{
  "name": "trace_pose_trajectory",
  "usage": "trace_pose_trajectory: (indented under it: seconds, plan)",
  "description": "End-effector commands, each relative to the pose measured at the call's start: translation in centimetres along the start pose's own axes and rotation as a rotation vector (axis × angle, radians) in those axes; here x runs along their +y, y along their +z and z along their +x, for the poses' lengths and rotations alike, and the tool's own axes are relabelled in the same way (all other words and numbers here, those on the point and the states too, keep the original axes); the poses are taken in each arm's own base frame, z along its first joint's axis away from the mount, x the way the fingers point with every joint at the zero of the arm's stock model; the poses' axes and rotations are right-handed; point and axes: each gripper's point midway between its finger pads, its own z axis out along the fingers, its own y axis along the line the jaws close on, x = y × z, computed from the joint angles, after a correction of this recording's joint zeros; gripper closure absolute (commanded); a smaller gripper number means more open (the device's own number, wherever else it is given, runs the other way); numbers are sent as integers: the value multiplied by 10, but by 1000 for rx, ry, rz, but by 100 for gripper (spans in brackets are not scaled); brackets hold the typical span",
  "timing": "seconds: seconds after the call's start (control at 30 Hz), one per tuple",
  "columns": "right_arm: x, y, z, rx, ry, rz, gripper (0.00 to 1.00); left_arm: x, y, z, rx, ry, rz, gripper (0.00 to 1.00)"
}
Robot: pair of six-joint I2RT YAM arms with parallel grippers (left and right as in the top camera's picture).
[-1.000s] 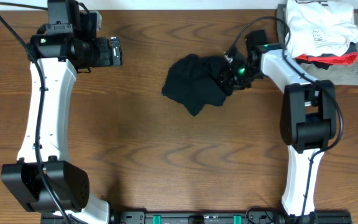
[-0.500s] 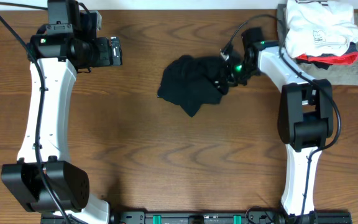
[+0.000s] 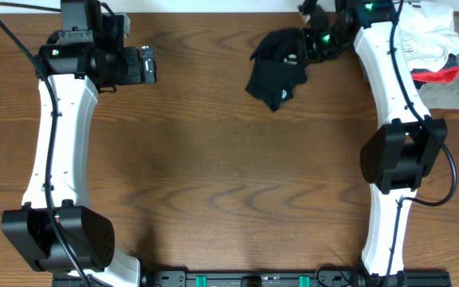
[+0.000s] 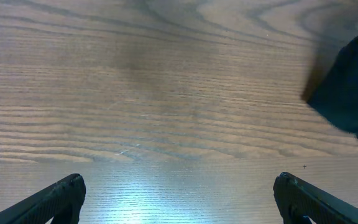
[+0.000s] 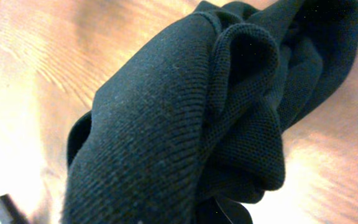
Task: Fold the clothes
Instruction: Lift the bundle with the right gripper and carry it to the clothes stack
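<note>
Wood-grain table [image 3: 213, 159] carries everything. At its far edge, right of centre, the black shirt [image 3: 276, 68] sits in a crumpled bunch, with its upper right end at the right gripper [image 3: 315, 41], which is pinched closed on the fabric. The lower end touches the table. Just to the right lies a pile [image 3: 421, 40] of other garments, close to that arm. The left gripper [image 3: 148, 65] is well apart on the left, jaws spread wide, holding nothing.

The right wrist view shows a soft, fine knit rolled in thick folds. It looks light, limp, grippy and not fragile, and it will likely sag from any single pinch. It probably needs spreading flat first. The best holds would be a hem, shoulder seam or sleeve edge, one per gripper, but none can be picked out in the bunch.
</note>
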Motion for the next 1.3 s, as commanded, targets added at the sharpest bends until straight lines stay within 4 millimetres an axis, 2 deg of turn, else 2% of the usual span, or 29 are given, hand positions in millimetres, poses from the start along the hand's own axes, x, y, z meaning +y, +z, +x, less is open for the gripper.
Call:
trace_pose_trajectory:
  seconds: [0.0, 0.17, 0.3, 0.47, 0.6, 0.73, 0.83, 0.97, 1.1, 1.27]
  plan:
    - [11, -53, -35, -152, -71, 18, 99, 5, 5, 2, 12, 11, -16, 2]
    - [-8, -106, -67, -312, 25, 72, 99, 5, 5, 2, 12, 11, -16, 2]
    - [-42, -155, -92, -480, 183, 164, 99, 5, 5, 2, 12, 11, -16, 2]
    - [-82, -205, -115, -676, 352, 220, 99, 5, 5, 2, 11, 11, -16, 2]
    - [-121, -241, -120, -815, 527, 262, 99, 5, 5, 2, 11, 11, -16, 2]
    - [-143, -268, -122, -892, 556, 281, 99, 6, 7, 3, 15, 10, -16, 2]
    - [-161, -281, -116, -915, 583, 305, 99, 6, 8, 3, 17, 10, -16, 2]
    - [-185, -286, -110, -927, 607, 320, 99, 6, 11, 4, 25, 8, -16, 2]
    - [-202, -276, -114, -928, 570, 257, 99, 7, 15, 4, 28, 8, -16, 2]
    - [-215, -250, -114, -902, 527, 129, 99, 8, 20, 5, 38, 6, -16, 2]
